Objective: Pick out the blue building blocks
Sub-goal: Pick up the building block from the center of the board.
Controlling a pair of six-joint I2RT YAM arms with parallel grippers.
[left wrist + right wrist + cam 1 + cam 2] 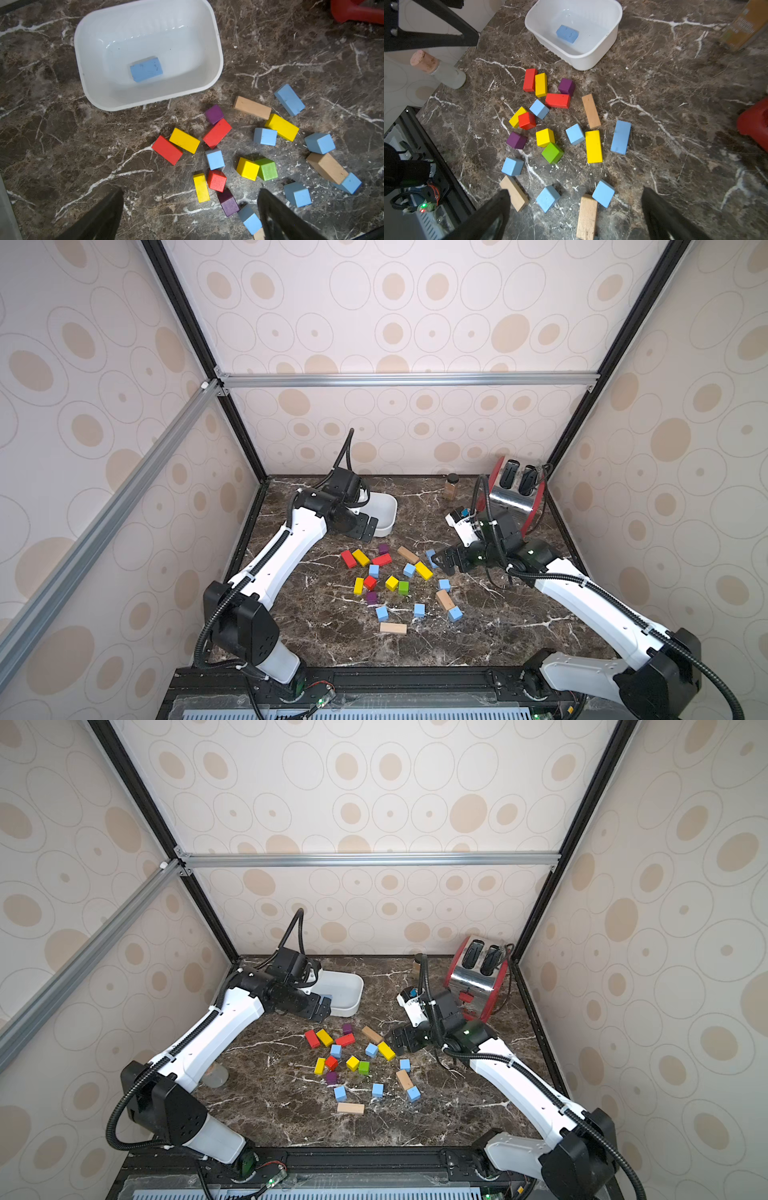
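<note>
One blue brick (146, 69) lay in the white tub (145, 97). The other blue building blocks (419, 609) were scattered on the counter (332, 639) beside the tub. The left jaws hung apart and empty at the tub's rim. The right jaws, also apart and empty, faced the long blue brick (620, 137) just ahead, its length running away from them, so the right arm seemed nearer.

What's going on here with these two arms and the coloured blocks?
The robot is sorting blue blocks into a white tub. One blue brick lies in the tub; seven more sit on the table among other colours. Both pincers are open and empty: the left pincer by the tub, the right pincer near a long blue brick.
</note>
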